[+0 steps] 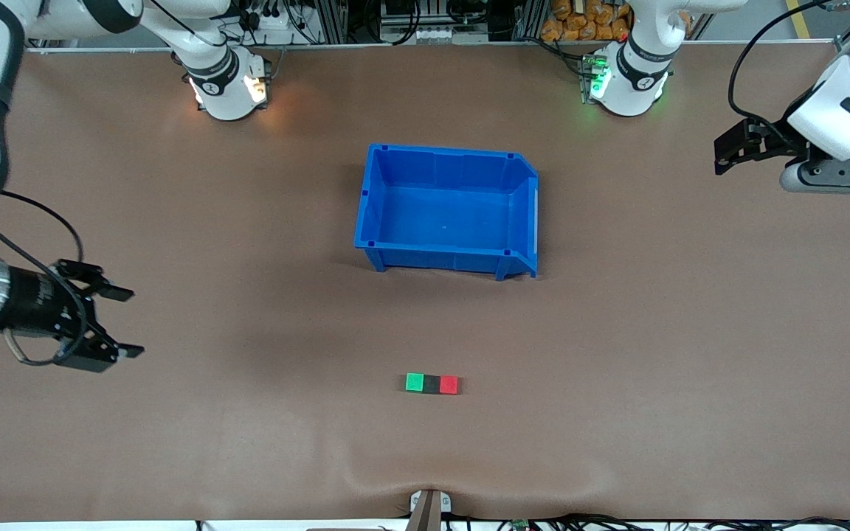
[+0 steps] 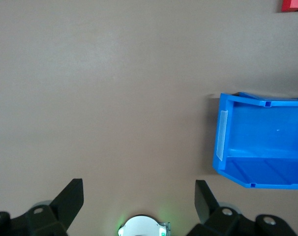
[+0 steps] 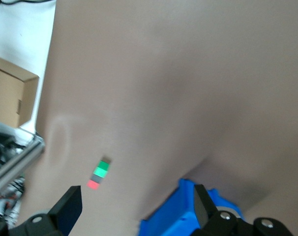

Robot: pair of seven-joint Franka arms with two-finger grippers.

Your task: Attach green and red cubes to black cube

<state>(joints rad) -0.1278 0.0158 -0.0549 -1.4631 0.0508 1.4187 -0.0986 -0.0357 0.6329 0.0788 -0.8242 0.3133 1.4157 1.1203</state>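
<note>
Three cubes sit joined in a row on the counter (image 1: 174,442), nearer the front camera than the blue bin (image 1: 447,210): green cube (image 1: 415,382), black cube (image 1: 432,383), red cube (image 1: 449,384). Both end effectors hang released and empty, right end effector (image 1: 126,322) and left end effector (image 1: 724,151) over opposite counter ends. The left wrist view crops the red cube.

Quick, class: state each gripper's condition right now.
Left gripper: open, empty, over the table's left-arm end.
Right gripper: open, empty, over the table's right-arm end.
</note>
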